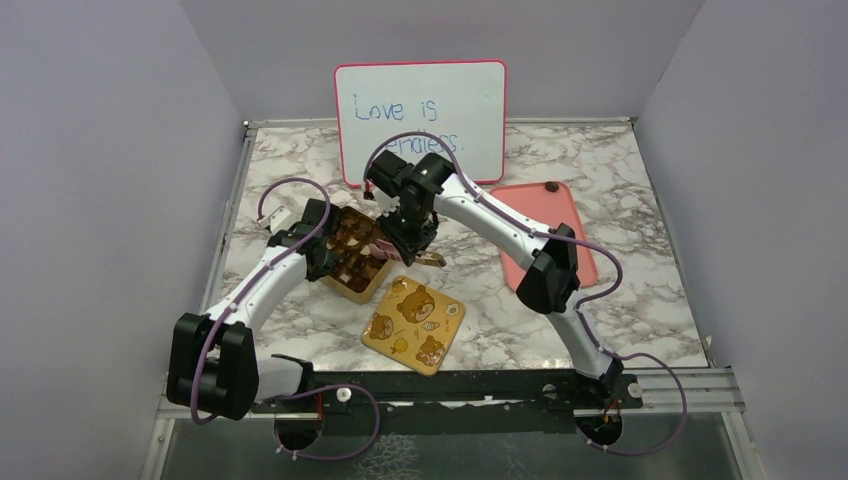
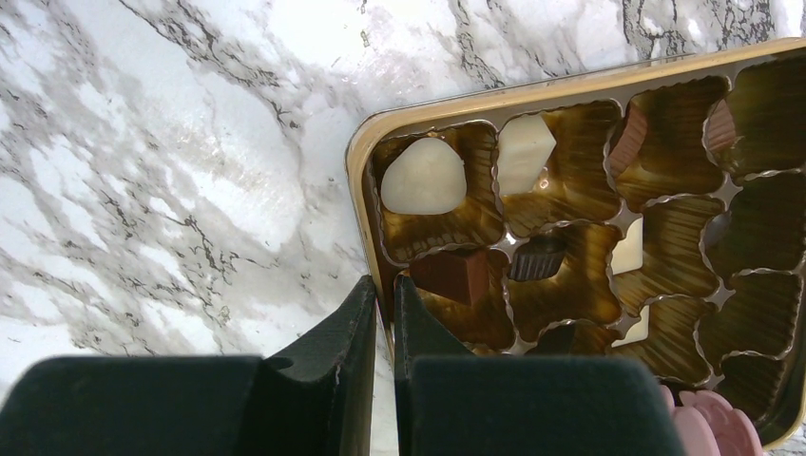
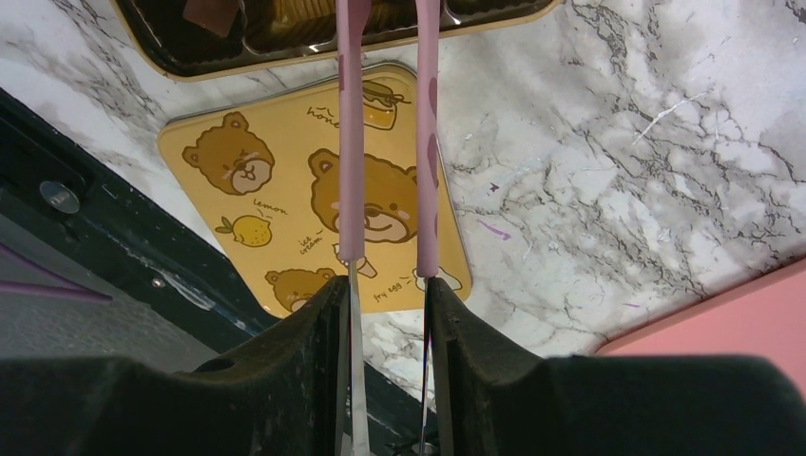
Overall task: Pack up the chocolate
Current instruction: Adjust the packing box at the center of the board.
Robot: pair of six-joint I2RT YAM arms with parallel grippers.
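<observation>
The open gold tin [image 2: 532, 90] holds chocolate in its moulded cups: a cream round piece [image 2: 423, 176], a cream square [image 2: 523, 152], a brown square [image 2: 456, 274] and a dark cup [image 2: 537, 256]. My left gripper [image 2: 380, 285] is shut on the tin's near-left wall, one finger inside and one outside. My right gripper [image 3: 385, 283] is shut on pink tongs [image 3: 350, 142], whose two arms reach over the tin [image 3: 285, 38]; their tips are over the tin. In the top view both grippers [image 1: 325, 255] [image 1: 410, 235] are at the tin [image 1: 355, 262]. One dark chocolate [image 1: 551, 186] lies on the pink tray [image 1: 530, 205].
The tin's yellow bear-print lid [image 1: 413, 325] lies flat just in front of the tin. A whiteboard [image 1: 420, 120] with writing leans at the back. The pink tray sits to the right, partly under my right arm. Walls enclose the marble table.
</observation>
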